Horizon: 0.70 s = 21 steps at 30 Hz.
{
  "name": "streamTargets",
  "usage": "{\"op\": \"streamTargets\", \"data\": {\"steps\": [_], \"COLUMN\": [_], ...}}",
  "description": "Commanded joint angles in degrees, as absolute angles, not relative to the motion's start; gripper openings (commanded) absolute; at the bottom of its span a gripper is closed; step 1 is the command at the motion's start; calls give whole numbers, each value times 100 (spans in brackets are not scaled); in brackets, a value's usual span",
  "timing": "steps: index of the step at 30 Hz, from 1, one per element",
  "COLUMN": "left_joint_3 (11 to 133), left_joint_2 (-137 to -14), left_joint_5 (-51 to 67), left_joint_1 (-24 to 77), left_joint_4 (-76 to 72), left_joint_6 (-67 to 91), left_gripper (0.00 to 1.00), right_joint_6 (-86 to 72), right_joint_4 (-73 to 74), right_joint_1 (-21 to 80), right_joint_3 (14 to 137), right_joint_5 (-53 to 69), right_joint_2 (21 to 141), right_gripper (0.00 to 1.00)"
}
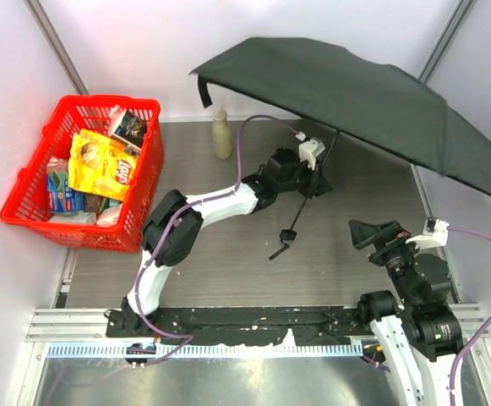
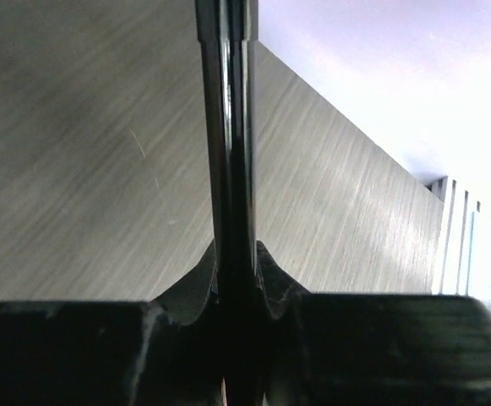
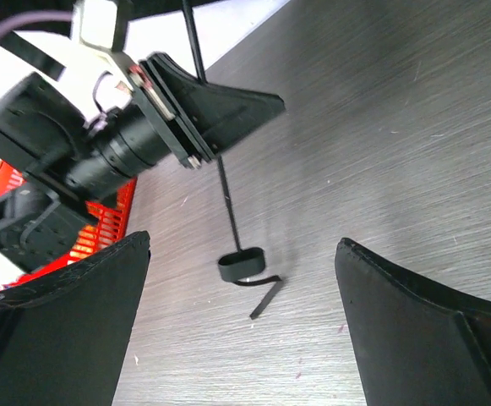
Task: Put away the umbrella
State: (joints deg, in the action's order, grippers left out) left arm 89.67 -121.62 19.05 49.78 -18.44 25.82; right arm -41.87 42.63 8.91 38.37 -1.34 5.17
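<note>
The umbrella (image 1: 355, 93) stands open, its black canopy spread over the back right of the table. Its thin shaft (image 1: 302, 207) slants down to the small handle (image 1: 287, 236), which hangs above the tabletop with the strap (image 1: 277, 252) dangling from it. My left gripper (image 1: 314, 180) is shut on the shaft partway up. In the left wrist view the shaft (image 2: 231, 127) runs straight up from between the closed jaws of the left gripper (image 2: 235, 258). My right gripper (image 3: 243, 244) is open and holds nothing. It points at the handle (image 3: 240, 265) from a short distance.
A red basket (image 1: 25, 182) full of snack packets stands at the back left. A pale green bottle (image 1: 221, 134) is upright near the back wall. White walls enclose the table on three sides. A metal rail (image 1: 253, 320) runs along the near edge.
</note>
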Motion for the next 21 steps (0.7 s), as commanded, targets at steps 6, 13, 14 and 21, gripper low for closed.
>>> {"op": "streamTargets", "data": {"steps": [6,13,14,21], "left_joint_3": [11344,12384,12297,11023], "left_joint_2": [-11330,-10593,-10426,-8853], "left_joint_5": [406,-816,-922,-1422], "left_joint_1": [5115,5159,5168,5186], "left_joint_4": [718,2714,2933,3638], "left_joint_6": [1450,2477,2635,3023], "left_gripper": [0,0,0,0], "right_joint_6": [-4017,-3788,-3736,-3427], "right_joint_4": [4263,3894,3737,2453], "right_joint_1": [905,905,897,905], "right_joint_3": [4052,4270,4332,5140], "right_joint_5": [-299,-88,138,1964], "right_joint_2": [703,1291,1501,3353], "right_gripper": [95,95,96,94]}}
